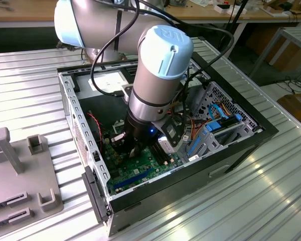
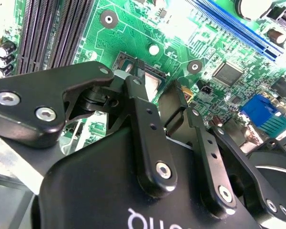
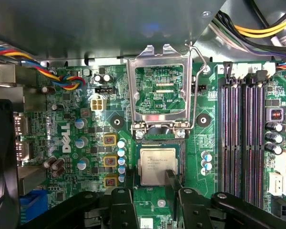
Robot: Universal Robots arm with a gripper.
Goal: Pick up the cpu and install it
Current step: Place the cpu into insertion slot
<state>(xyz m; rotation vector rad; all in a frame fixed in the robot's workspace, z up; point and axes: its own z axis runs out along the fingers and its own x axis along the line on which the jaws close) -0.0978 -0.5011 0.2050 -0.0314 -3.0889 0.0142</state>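
The cpu (image 3: 156,164), a small square chip with a pale silver top, lies flat in the black socket (image 3: 158,142) on the green motherboard (image 3: 71,157). My gripper (image 3: 150,180) reaches down over it, one black finger against each of two opposite sides, shut on it. In the second wrist view the cpu (image 2: 152,86) shows as a pale patch between the fingertips (image 2: 135,82), with the gripper (image 2: 153,88) astride it. The socket's metal load plate (image 3: 157,90) stands flipped open beyond the chip. In the exterior view the gripper (image 1: 133,150) is low inside the open computer case (image 1: 190,181).
Dark memory slots (image 3: 240,133) run beside the socket, and capacitors and small gold-framed parts stand on its other sides. A black fan (image 3: 0,162) and coloured wires (image 3: 62,78) lie near the board's edge. Blue and orange cables (image 1: 215,113) fill the case's far end. A grey fixture (image 1: 20,170) sits on the ribbed metal table.
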